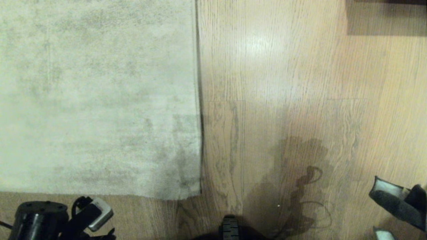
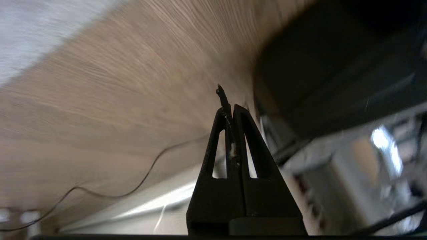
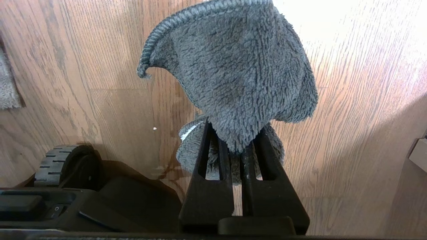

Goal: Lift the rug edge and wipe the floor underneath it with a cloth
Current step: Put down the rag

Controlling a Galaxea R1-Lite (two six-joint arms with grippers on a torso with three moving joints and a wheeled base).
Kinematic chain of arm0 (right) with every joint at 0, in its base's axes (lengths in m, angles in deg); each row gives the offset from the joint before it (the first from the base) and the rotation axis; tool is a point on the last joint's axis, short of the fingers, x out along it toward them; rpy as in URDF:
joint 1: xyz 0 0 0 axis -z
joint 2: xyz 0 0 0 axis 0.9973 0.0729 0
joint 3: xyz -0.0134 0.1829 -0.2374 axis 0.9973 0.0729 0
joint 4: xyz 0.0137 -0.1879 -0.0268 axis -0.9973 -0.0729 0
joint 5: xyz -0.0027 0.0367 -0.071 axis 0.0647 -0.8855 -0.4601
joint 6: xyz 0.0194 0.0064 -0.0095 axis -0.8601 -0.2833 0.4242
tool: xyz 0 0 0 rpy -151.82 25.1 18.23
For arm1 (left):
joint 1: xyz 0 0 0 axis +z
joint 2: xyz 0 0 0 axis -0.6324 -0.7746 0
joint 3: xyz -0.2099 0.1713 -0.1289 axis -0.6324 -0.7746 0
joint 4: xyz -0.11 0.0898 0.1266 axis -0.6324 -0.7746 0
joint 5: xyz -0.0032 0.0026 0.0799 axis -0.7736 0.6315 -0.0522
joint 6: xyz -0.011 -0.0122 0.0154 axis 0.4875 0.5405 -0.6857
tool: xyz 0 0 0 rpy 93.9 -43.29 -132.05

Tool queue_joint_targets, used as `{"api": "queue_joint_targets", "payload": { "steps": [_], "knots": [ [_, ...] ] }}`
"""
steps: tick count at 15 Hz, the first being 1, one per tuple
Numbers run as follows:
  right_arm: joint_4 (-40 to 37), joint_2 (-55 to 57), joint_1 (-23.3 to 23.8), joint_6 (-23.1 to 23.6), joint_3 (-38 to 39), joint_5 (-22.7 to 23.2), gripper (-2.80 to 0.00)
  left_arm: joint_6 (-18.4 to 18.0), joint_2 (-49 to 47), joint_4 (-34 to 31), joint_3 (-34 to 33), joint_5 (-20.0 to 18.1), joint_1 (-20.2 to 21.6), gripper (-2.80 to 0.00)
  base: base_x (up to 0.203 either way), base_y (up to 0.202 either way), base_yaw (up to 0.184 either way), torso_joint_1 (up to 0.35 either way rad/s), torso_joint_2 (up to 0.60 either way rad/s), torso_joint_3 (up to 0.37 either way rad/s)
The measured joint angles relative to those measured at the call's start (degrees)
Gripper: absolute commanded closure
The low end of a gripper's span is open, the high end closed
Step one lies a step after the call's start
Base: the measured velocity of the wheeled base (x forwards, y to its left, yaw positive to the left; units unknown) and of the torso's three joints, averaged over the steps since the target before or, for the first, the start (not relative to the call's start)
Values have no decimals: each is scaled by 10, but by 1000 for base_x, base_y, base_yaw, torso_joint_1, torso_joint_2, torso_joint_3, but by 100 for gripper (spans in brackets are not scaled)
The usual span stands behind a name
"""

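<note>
The pale grey rug (image 1: 96,96) lies flat on the left. Its straight rug edge (image 1: 199,100) runs away from me to a near corner (image 1: 199,196). Wood-plank floor (image 1: 283,83) fills the right side. My left arm (image 1: 83,216) sits low at the near left, in front of the rug's near border. Its gripper (image 2: 230,110) is shut with nothing between the fingers, over bare floor (image 2: 116,110), with the rug (image 2: 30,30) off to one side. My right gripper (image 3: 235,146) is shut on the fluffy dark grey cloth (image 3: 240,73), which hangs above the floor at the near right (image 1: 390,200).
My base wheel (image 3: 53,163) and black base housing (image 3: 100,206) are close to the right gripper. A thin cable (image 2: 133,186) trails over the floor near the left gripper. Dark furniture (image 1: 387,16) stands at the far right. The rug's corner (image 3: 8,86) shows in the right wrist view.
</note>
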Motion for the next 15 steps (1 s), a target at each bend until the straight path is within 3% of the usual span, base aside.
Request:
{"api": "queue_joint_targets", "payload": {
  "steps": [3, 7, 10, 12, 15],
  "knots": [
    [0, 0, 0, 0, 0, -1, 0, -57, -85, 1, 51, -9, -8, 0, 0, 0, 0, 0, 0, 0],
    [0, 0, 0, 0, 0, 0, 0, -145, -216, 64, 161, -67, -22, 0, 0, 0, 0, 0, 0, 0],
    [0, 0, 0, 0, 0, 0, 0, -154, -293, 137, 211, -103, -53, 0, 0, 0, 0, 0, 0, 0],
    [0, 0, 0, 0, 0, 0, 0, -155, -331, 149, 230, -124, -70, 0, 0, 0, 0, 0, 0, 0],
    [0, 0, 0, 0, 0, 0, 0, -168, -367, 152, 251, -124, -81, 0, 0, 0, 0, 0, 0, 0]
  ]
}}
